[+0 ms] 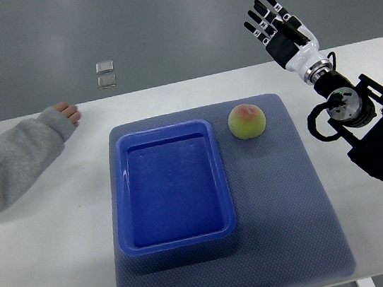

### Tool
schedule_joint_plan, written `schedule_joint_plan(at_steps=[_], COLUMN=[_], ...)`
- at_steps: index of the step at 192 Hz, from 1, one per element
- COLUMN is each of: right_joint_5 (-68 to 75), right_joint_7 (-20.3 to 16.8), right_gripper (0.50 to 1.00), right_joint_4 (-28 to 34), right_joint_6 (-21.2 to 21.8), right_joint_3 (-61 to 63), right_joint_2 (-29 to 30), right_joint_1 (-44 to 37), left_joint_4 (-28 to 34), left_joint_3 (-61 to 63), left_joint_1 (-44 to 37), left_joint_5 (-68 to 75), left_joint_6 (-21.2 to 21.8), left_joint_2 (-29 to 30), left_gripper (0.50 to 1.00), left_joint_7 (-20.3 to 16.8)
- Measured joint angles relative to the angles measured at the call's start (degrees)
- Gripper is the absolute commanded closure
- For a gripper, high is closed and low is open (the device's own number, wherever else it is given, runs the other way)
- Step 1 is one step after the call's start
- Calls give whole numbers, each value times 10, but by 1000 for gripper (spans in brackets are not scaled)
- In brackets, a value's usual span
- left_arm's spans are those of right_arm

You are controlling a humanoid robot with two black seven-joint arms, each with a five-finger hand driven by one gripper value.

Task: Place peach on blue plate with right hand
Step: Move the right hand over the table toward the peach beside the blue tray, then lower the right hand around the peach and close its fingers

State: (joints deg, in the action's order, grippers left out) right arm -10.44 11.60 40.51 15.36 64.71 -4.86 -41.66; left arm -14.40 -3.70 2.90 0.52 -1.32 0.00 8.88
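Nearest us lies the grey-blue mat (pixel 289 229), spread across the white table (pixel 46 278) and reaching almost to its near edge. On the mat's left half sits the blue plate (pixel 181 248), really a deep rectangular tray with raised walls. We see nothing inside it.

Just past the tray's far right corner, resting on the mat and apart from the tray wall, is the peach (pixel 247 121), yellow-green with a pink blush on top. Bare mat surrounds it on the right and near sides, and nothing lies between it and the tray.

Our right arm (pixel 372 132) comes in from the right edge, its black links and cables hanging over the table's right side, beside the mat. Farther out, our right hand (pixel 281 29) is raised over the table's far edge, to the right of the peach and well apart from it. Its fingers are straight and slightly spread, holding nothing.

On the left, a person's grey sleeve (pixel 9 169) lies on the table, with a hand (pixel 68 114) just showing near the far edge, well clear of the tray.

Beyond the table, two small metal plates (pixel 105 75) are set in the grey floor (pixel 174 17).
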Motion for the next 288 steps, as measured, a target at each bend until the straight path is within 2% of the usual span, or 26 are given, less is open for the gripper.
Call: schedule_joint_plan(at_steps=[70,96,122,151,167,184,202,221,251,288], right_joint_5=[-9,-37,-107,-277,-368,-454,-482,-486,-484,-484], right_joint_7=[-1,-6,-7,-9,-10,-11,-12,-18,-54,-63], right_gripper=[564,564,564,564,564,564,564,564,564,566], right_joint_4=[2,3,3,6,10,24,38,59,80,78], right_joint_6=[-2,-7,-15,-7,17,75,111,128,134,118], right_joint_3=[-6,-45,-136,-317,-427,-605,-753,-837,-863,-863], right_joint_2=[-2,-13,-46,-106,-140,-163,-172,-169,-148,-122], right_joint_1=[-5,-21,-58,-148,-208,-317,-421,-489,-509,-471], left_joint_4=[0,-1,-3,-3,-3,-4,-6,-6,-6,-6], left_joint_3=[0,1,0,0,0,1,1,2,1,1], left_joint_1=[0,0,0,0,0,0,0,0,0,0], left_joint_5=[0,0,0,0,0,1,3,4,4,0], left_joint_6=[0,0,0,0,0,0,-1,-2,-2,-2], left_joint_2=[0,0,0,0,0,0,0,0,0,0], left_gripper=[500,500,500,500,500,500,500,500,500,500], left_joint_7=[0,-1,-1,-1,-1,-1,-1,-1,-1,-1])
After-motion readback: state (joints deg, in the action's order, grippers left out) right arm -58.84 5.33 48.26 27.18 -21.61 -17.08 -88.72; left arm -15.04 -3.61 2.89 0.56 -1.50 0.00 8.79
